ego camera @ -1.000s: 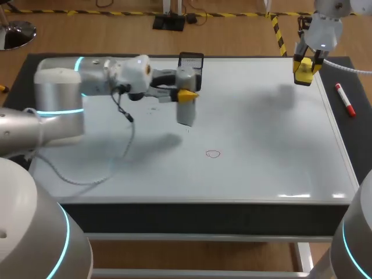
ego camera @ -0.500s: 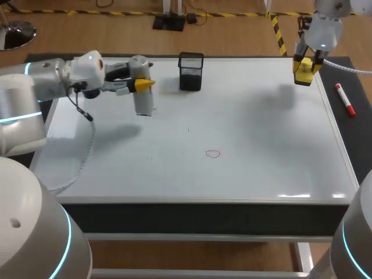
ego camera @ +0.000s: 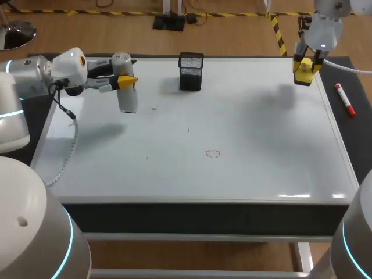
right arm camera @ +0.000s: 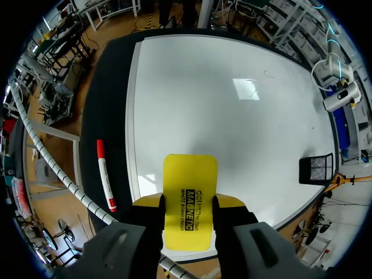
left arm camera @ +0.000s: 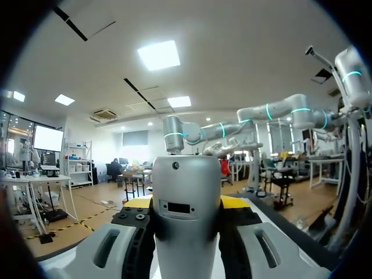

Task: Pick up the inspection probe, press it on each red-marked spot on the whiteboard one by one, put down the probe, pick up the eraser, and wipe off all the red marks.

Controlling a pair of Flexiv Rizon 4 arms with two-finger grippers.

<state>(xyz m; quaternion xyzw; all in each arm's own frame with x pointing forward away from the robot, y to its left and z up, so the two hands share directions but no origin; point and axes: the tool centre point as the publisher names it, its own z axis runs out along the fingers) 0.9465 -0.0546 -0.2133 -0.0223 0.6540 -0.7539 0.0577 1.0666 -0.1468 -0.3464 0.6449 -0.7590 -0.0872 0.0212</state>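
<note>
Probe (left arm camera: 186,221) (silver, clamped) in pincer (left arm camera: 187,203)

Obstacles: mesh cup (ego camera: 191,71) at whiteboard (ego camera: 244,128) rear, marker (ego camera: 345,99) rt.

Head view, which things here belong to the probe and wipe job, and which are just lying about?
Belong to the job: inspection probe, held in the left gripper; eraser, held in the right gripper; whiteboard; red mark on it.
Just lying about: red marker beside the whiteboard; black mesh holder at the board's far edge.
</note>
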